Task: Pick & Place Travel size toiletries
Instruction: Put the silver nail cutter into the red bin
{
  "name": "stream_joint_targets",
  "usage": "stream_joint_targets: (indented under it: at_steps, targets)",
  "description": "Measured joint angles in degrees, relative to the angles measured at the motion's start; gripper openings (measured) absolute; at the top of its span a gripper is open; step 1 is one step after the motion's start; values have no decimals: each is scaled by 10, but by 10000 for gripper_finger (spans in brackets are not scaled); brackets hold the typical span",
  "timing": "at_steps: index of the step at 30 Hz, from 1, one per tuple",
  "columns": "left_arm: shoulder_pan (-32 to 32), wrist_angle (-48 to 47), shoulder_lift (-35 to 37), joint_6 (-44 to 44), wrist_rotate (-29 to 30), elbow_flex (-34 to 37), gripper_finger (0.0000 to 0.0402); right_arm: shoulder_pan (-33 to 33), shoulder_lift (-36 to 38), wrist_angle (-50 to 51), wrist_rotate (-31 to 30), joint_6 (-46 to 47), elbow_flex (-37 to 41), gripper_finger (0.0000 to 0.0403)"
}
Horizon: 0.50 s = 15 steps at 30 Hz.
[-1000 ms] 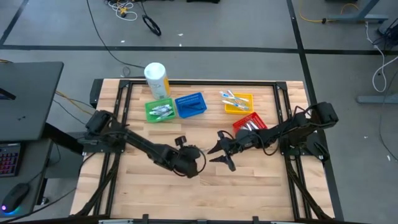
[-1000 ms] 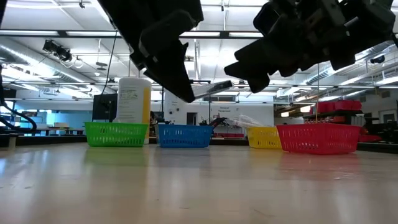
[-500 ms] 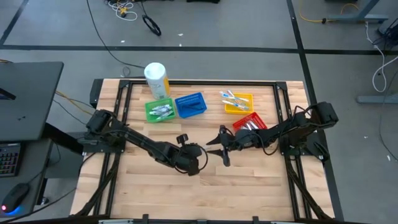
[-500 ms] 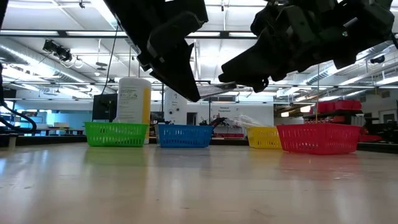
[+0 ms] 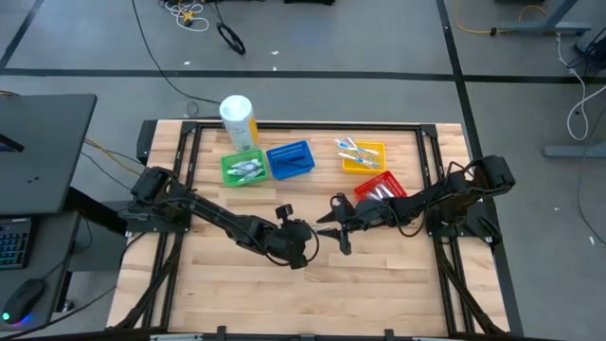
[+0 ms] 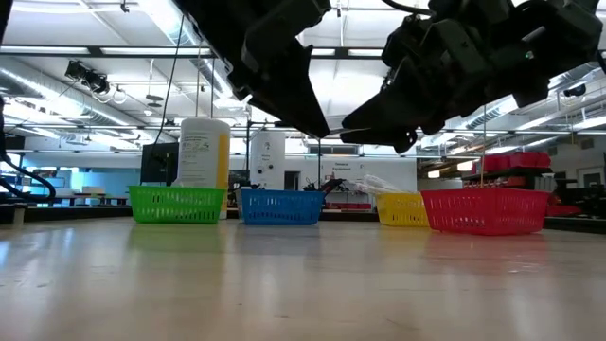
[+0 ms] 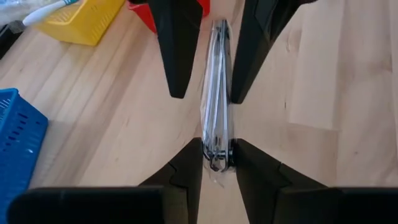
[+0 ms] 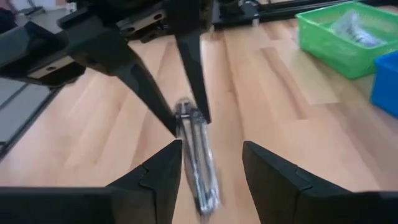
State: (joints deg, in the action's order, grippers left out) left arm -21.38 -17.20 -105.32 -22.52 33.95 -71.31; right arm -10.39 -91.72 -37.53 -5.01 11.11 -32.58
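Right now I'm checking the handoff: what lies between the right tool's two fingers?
The clear-wrapped slim item, whose other end the left tool pinches, lies between the right tool's open fingers, untouched by either. Both wrist views show it.

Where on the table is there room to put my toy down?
The wood in front of both arms, toward the near edge of the table, is bare. So is the patch beside the green basket. It's crowded along the far side, where the four baskets and big bottle sit, and mid-table where the left pincer and right pincer meet.
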Motion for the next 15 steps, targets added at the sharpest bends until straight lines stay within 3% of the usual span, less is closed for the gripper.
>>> stream_joint_targets:
  at_steps: [8, 15]
  targets:
    - [2, 1, 0, 0, -1, 0, 93, 2, 0, -4, 26, 0, 0, 171]
    - [2, 0, 0, -2, -1, 0, 93, 2, 0, -4, 31, -2, 0, 100]
